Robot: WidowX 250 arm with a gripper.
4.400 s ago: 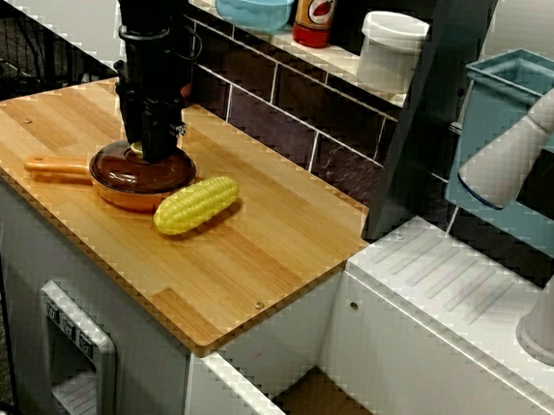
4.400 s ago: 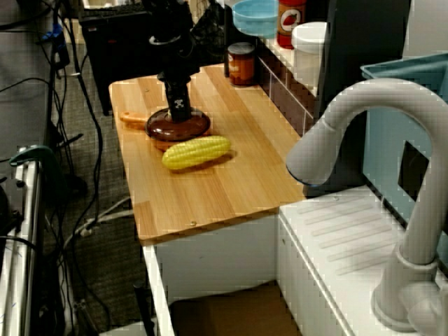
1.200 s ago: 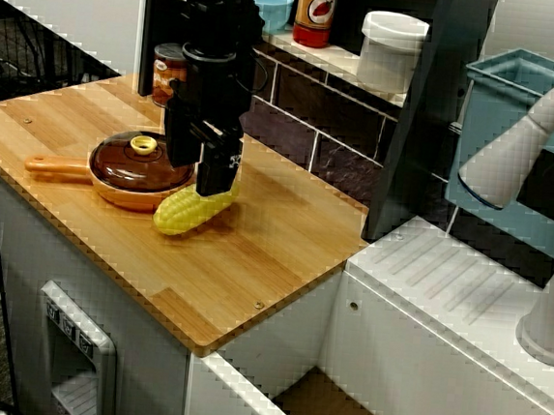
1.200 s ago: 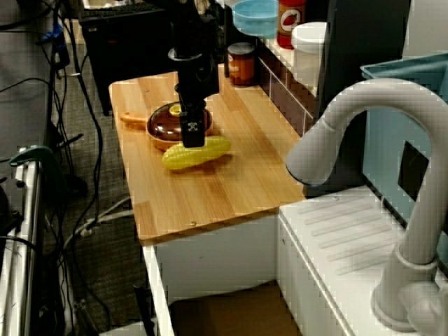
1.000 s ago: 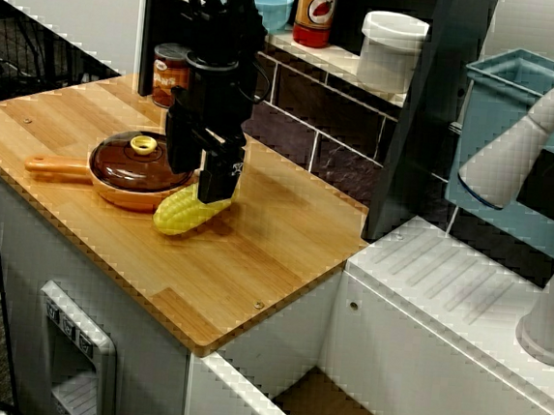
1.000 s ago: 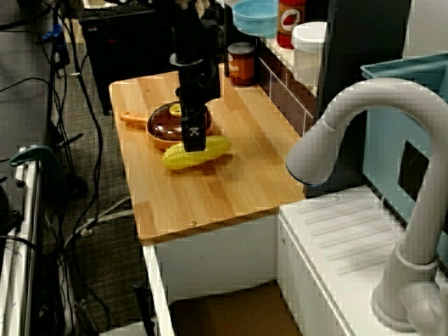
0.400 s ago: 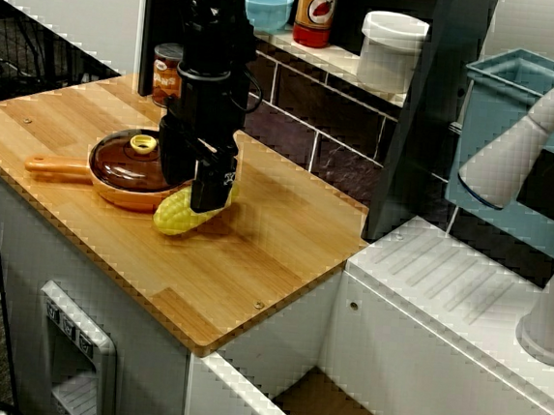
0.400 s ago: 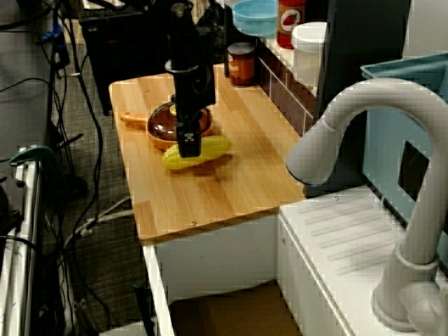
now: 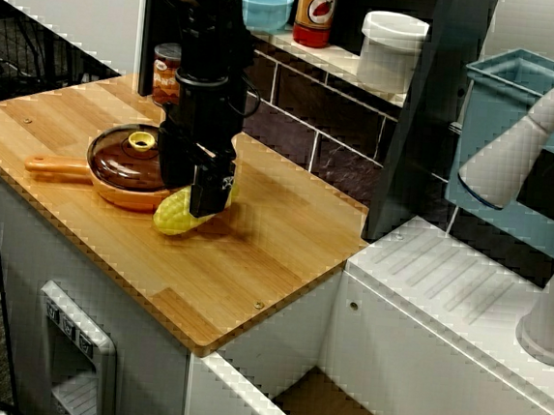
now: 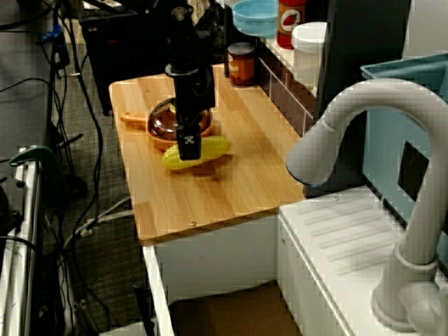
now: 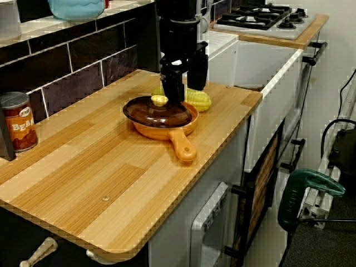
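One wooden surface [image 9: 253, 264] is being shown in all three views, with a dark tiled wall [image 9: 296, 102] running along its back edge. A ledge [image 9: 338, 59] above the tiles is being occupied by a blue bowl [image 9: 256, 2], a red bottle [image 9: 317, 10] and a white container [image 9: 392, 51], while a labelled can [image 11: 16, 122] is standing on the wood below them. In the view from behind the tap, a grey tap [image 10: 364, 119] is arching over a white draining board [image 10: 336, 224]. In the view from the pan-handle end, a stove [image 11: 267, 16] is being glimpsed further back.

An orange pan [image 9: 127, 197] under a brown lid [image 9: 126, 160] is sitting on the surface. The corn cob [image 9: 171, 220] is lying just beside it, on the side away from the handle. The hand [image 9: 193, 195] is being held straight down over the cob, its jaws parted, with one finger [image 11: 172, 83] on each side of the cob's middle. Nothing is being lifted: the cob is resting flat on the wood. Whether the fingers are pressing against it cannot be told.
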